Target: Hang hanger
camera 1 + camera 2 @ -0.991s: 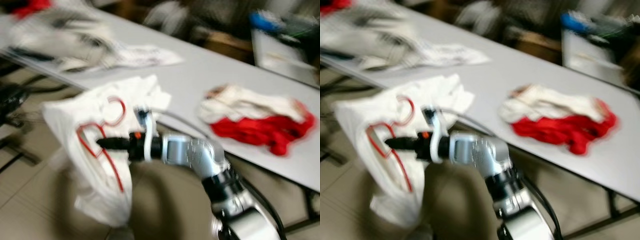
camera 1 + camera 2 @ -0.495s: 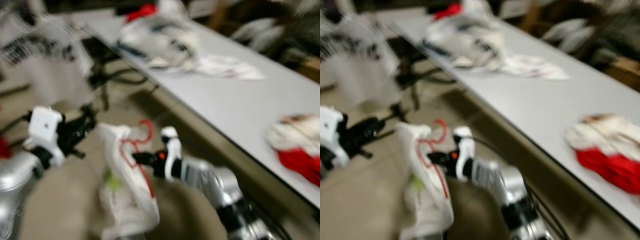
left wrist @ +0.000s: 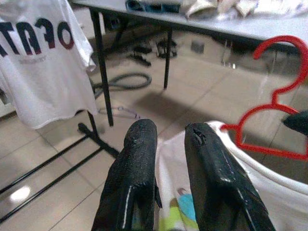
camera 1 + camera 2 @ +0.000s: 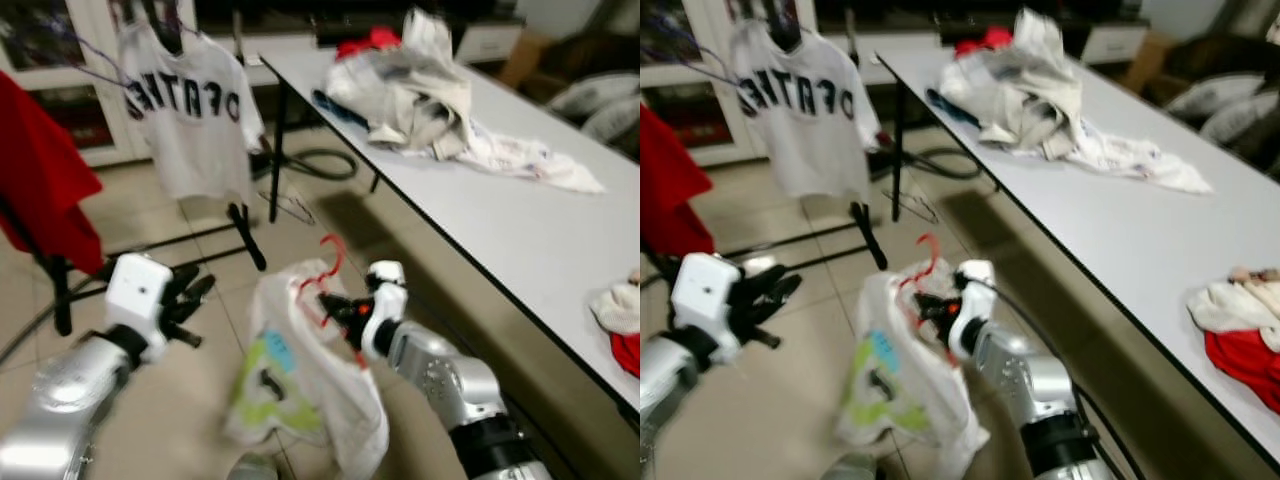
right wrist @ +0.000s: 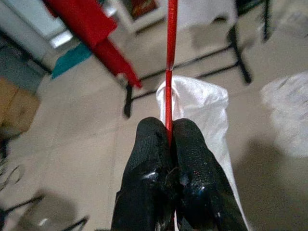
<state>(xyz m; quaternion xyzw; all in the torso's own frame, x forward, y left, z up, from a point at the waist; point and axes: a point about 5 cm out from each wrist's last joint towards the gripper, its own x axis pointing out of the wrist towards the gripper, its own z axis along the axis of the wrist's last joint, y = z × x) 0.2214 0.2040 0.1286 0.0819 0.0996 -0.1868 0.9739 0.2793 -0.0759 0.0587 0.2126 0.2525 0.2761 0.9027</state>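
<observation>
Carrying the red hanger (image 4: 318, 283) with its white shirt (image 4: 300, 385), pinched in my right gripper (image 4: 335, 306); left gripper (image 4: 190, 300) looks spread, empty. Next, probably hooking it on the far-left rack (image 4: 245, 225).

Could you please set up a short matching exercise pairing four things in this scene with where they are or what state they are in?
Things:
1. red hanger
2. lettered shirt
3. left tool
4. clothes pile

States:
A. on the table
B. hanging on the rack
C. open, holding nothing
D. pinched in the right tool

Pairs: 1-D, 2-B, 3-C, 4-A
</observation>
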